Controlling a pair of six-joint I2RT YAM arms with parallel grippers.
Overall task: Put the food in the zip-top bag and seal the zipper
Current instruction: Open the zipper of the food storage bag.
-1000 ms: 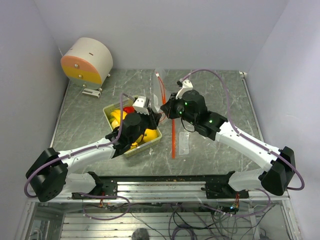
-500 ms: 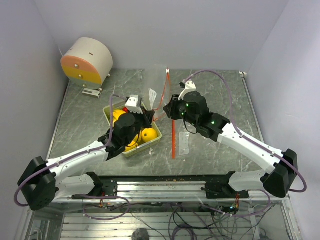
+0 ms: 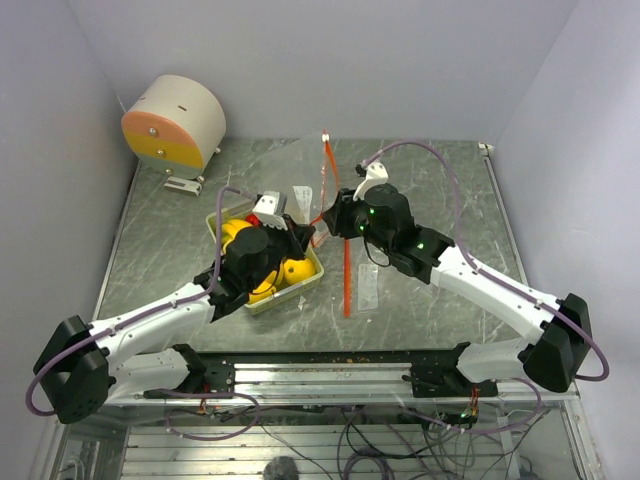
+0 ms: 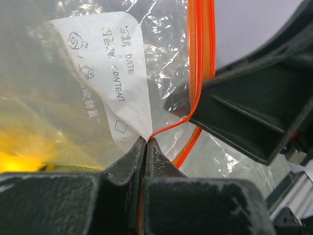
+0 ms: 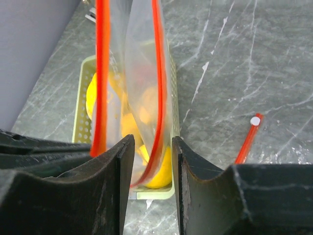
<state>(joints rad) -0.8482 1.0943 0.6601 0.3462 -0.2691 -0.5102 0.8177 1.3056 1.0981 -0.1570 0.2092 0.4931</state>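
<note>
The grey, marble-veined counter point(image 3: 430, 180) carries a pale green perforated rectangular tray point(image 5: 81, 115) just in front of the left arm. Above the tray, between the two arms, the zip-top bag point(image 4: 58, 112) is lifted off the counter. It is thin, clear, crinkled film with a white printed label. The food point(image 3: 296, 268), rounded glossy yellow fruits, lies in the tray and shows through the film. The zipper point(image 5: 101, 73), a narrow red-orange strip, runs upright with its long axis near vertical, and its two lips are parted. The left claw point(image 4: 146, 139) is pinched tight on the bag's edge at the zipper. The right claw point(image 5: 151, 142) stands slightly apart, with one zipper lip passing between its fingers.
</note>
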